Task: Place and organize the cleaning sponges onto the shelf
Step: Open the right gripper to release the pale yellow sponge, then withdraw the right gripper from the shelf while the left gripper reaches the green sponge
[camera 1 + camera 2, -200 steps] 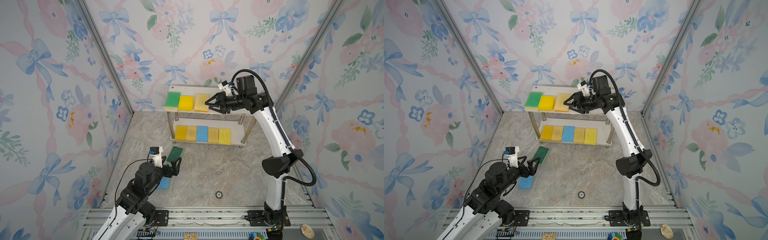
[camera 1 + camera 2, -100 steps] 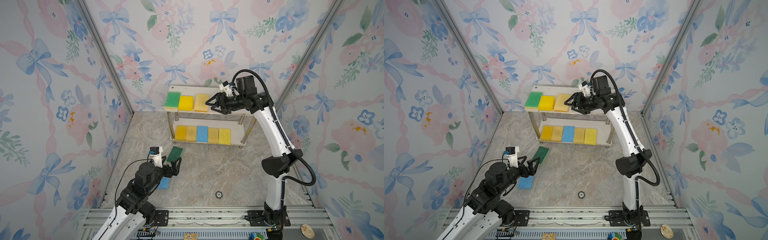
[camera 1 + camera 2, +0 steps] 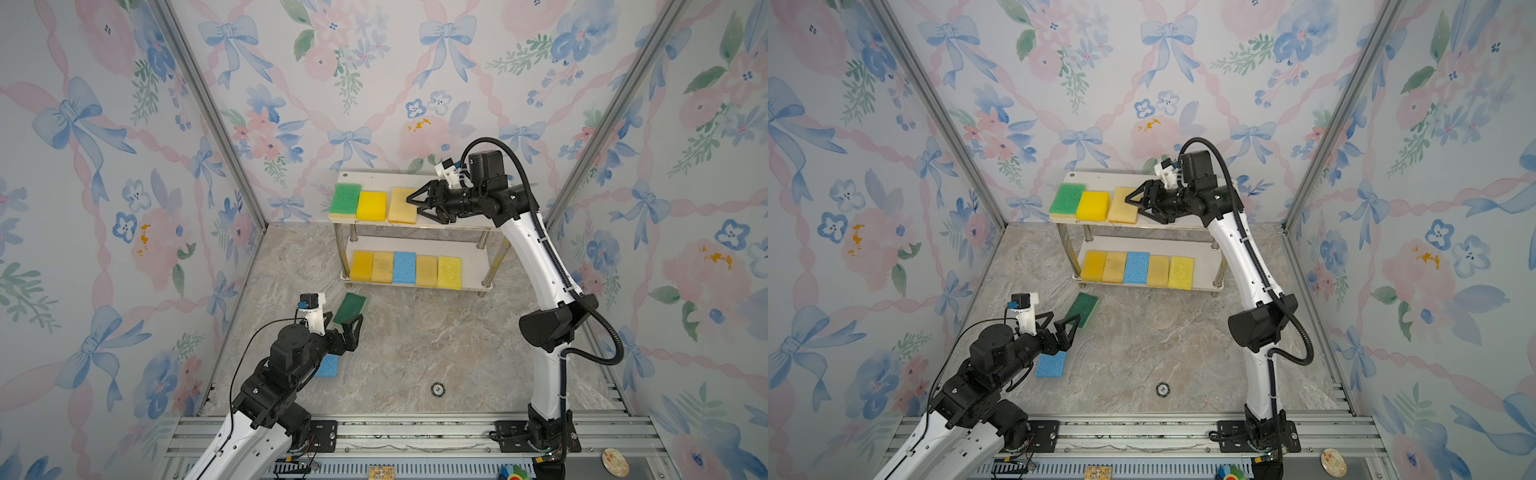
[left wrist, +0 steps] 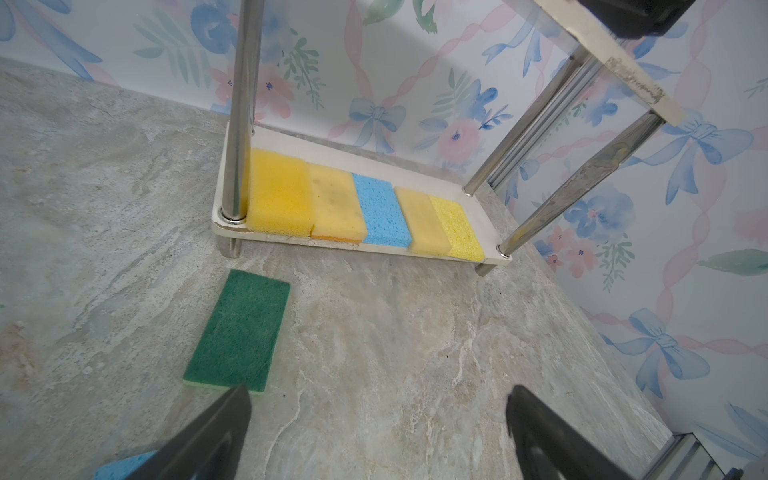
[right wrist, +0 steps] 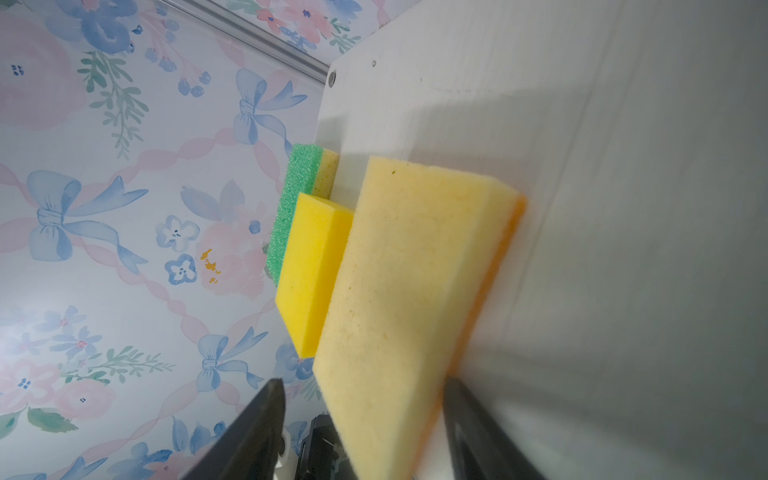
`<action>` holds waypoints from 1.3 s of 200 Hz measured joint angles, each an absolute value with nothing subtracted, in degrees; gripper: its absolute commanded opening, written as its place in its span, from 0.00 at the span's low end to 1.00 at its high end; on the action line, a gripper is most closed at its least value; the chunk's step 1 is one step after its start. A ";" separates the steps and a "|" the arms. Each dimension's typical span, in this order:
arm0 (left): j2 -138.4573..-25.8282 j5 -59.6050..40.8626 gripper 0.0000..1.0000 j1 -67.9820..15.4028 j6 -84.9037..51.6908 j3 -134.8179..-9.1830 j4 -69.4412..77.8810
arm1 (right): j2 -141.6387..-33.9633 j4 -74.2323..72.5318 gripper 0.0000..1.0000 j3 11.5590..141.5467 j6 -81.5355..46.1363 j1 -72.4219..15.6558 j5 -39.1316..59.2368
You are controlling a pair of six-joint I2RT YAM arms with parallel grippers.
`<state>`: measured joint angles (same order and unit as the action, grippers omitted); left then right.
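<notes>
Sponge in pale tan (image 3: 401, 204) lies flat on the top board of the shelf (image 3: 386, 178), between the spread, unclamped jaws of the right gripper (image 3: 417, 206). Left gripper (image 4: 379, 392) hangs wide open above the floor (image 3: 415, 345), dark green scourer (image 4: 239, 332) just ahead of its fingertips, blue sponge (image 3: 1051, 364) under its wrist.

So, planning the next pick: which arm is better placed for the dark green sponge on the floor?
Left, probably. The left gripper hangs open right beside the green sponge, while the right gripper is up at the shelf, jaws open around a tan sponge.
</notes>
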<state>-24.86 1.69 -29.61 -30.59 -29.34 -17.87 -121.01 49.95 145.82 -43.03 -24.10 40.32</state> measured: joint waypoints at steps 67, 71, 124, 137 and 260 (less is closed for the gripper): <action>-24.86 1.69 0.98 -29.61 -30.59 -29.34 -17.87 | -121.30 49.08 0.64 145.82 -43.51 -24.16 40.58; -24.86 1.69 0.98 -29.61 -30.59 -29.34 -17.87 | -121.32 48.99 0.64 145.82 -43.51 -24.16 40.62; -24.86 1.69 0.98 -29.61 -30.59 -29.34 -17.87 | -121.89 47.55 0.64 145.91 -44.12 -24.58 40.93; -24.86 1.69 0.98 -29.61 -30.59 -29.34 -17.87 | -121.99 47.29 0.64 145.93 -44.18 -24.60 40.97; -24.86 1.69 0.98 -29.61 -30.59 -29.34 -17.87 | -121.84 47.70 0.65 145.93 -43.31 -24.60 40.86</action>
